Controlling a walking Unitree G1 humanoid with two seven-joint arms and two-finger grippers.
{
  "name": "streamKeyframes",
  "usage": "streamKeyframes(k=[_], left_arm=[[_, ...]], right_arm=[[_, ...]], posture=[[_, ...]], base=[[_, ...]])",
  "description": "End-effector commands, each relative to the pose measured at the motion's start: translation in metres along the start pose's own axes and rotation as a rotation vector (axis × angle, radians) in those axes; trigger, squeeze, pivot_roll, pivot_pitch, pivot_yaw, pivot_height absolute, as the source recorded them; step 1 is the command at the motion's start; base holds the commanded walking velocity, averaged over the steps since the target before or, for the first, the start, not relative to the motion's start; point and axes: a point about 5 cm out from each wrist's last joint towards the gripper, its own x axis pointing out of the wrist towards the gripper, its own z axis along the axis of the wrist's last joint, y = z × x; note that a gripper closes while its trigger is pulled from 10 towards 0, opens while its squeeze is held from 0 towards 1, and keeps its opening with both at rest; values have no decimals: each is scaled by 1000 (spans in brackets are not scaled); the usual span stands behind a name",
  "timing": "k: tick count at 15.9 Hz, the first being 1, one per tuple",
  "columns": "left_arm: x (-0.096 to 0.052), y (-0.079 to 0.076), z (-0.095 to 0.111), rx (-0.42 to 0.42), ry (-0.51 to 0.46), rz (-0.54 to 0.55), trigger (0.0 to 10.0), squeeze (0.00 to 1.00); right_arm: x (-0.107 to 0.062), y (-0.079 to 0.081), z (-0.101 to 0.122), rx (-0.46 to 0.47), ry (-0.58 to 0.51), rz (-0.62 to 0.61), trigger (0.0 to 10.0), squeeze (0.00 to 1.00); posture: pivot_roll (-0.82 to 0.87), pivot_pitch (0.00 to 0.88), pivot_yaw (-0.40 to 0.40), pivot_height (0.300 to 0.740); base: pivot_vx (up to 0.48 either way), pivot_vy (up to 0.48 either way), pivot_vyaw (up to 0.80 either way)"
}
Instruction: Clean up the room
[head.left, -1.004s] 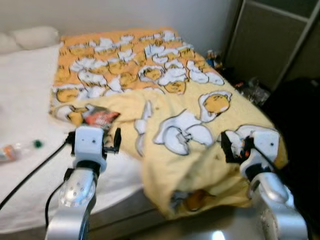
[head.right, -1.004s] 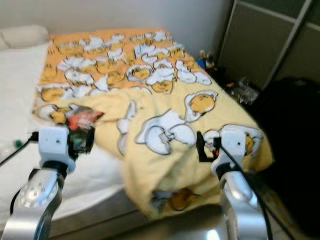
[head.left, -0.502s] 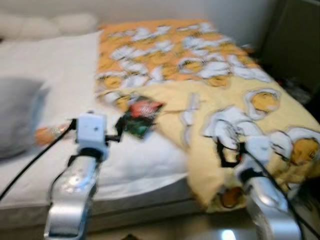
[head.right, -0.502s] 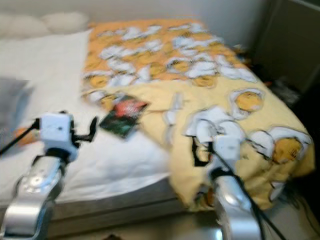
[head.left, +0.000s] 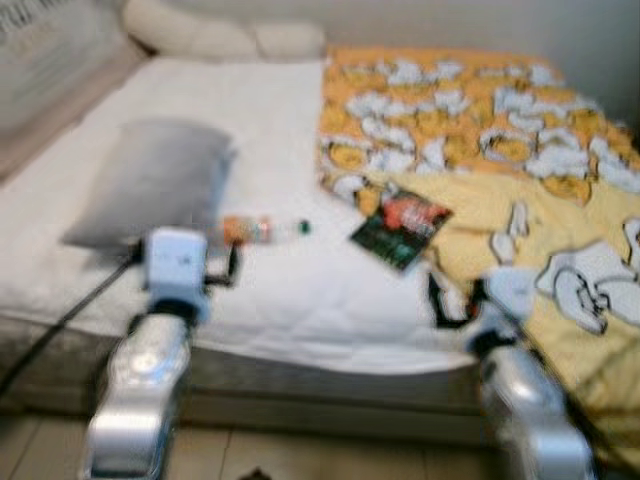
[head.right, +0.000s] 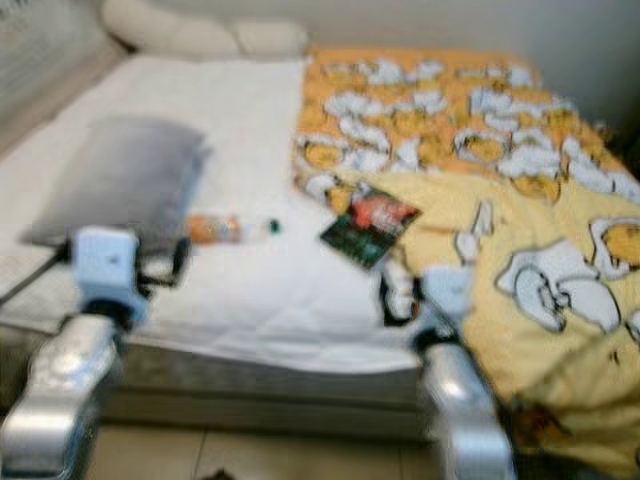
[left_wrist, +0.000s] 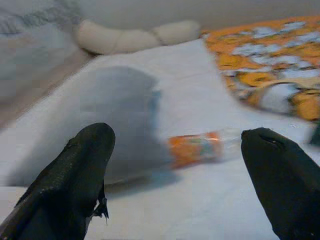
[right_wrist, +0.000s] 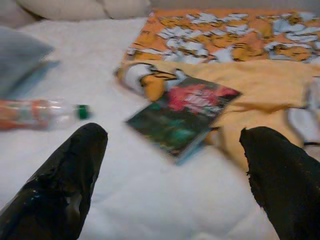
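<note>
A plastic bottle (head.left: 262, 229) with an orange label and green cap lies on the white bed sheet (head.left: 300, 290), next to a grey pillow (head.left: 150, 180). A dark book or magazine with red print rests at the edge of the yellow-orange patterned blanket (head.left: 520, 170). My left gripper (head.left: 222, 272) is open, held above the bed's front edge, short of the bottle (left_wrist: 197, 147). My right gripper (head.left: 440, 300) is open too, held near the blanket's edge, with the book or magazine ahead of it. Neither holds anything.
Two white pillows (head.left: 225, 38) lie at the head of the bed against the wall. The mattress's front edge (head.left: 320, 385) runs just before my arms, with tiled floor (head.left: 250, 465) below. A black cable (head.left: 60, 320) trails from my left arm.
The whole view has swung left: the grey pillow and bottle have come into view and the blanket has shifted right. Both arms stay raised with open fingers.
</note>
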Motion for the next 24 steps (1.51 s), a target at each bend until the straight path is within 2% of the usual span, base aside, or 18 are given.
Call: streamKeyframes(k=[1, 8, 10, 11, 12, 13, 16, 19, 20, 24], left_arm=[[0, -6, 1, -8, -1, -25, 10000, 1000], [1, -8, 1, -21, 5, -35, 10000, 1000], [-1, -9, 4, -47, -23, -27, 10000, 1000], [-2, -9, 2, -83, 3, -10, 10000, 1000], [-3, -8, -1, -72, 17, 3, 10000, 804], [-4, -8, -2, -50, 4, 3, 10000, 843], [-6, -5, 1, -66, -14, 27, 10000, 847], [-6, -3, 2, -53, -12, 20, 10000, 851], [-7, -2, 3, -54, -14, 18, 10000, 851], [-6, -5, 4, -45, -11, -8, 10000, 847]], right_arm=[[-4, -7, 1, 8, 5, -38, 10000, 0], [-5, -8, 1, 19, 3, -48, 10000, 0], [-1, -10, 1, 0, 9, -40, 10000, 0], [2, -10, 4, -9, 4, -33, 10000, 0], [6, -10, 8, -14, -3, -19, 10000, 0], [9, -10, 11, -20, -6, -3, 10000, 0], [14, -8, 12, -36, -2, 40, 10000, 0], [17, -6, 12, -26, -4, 53, 10000, 0], [16, -4, 11, -58, 2, 65, 10000, 0], [17, -5, 10, -81, 8, 67, 10000, 0]], posture=[[13, 11, 42, 740], [20, 7, 42, 740], [22, 0, 31, 740], [22, 0, 17, 740], [24, 0, 4, 740], [28, 0, -12, 740], [42, 0, -41, 740], [46, 0, -37, 740], [45, 0, -28, 740], [40, 0, -13, 740]], base=[[0, 304, 0], [0, 307, 0], [0, 0, 0], [0, 0, 0], [0, 0, 0], [0, 0, 0], [282, 0, 0], [319, 0, 0], [337, 0, 0], [341, 0, 114]])
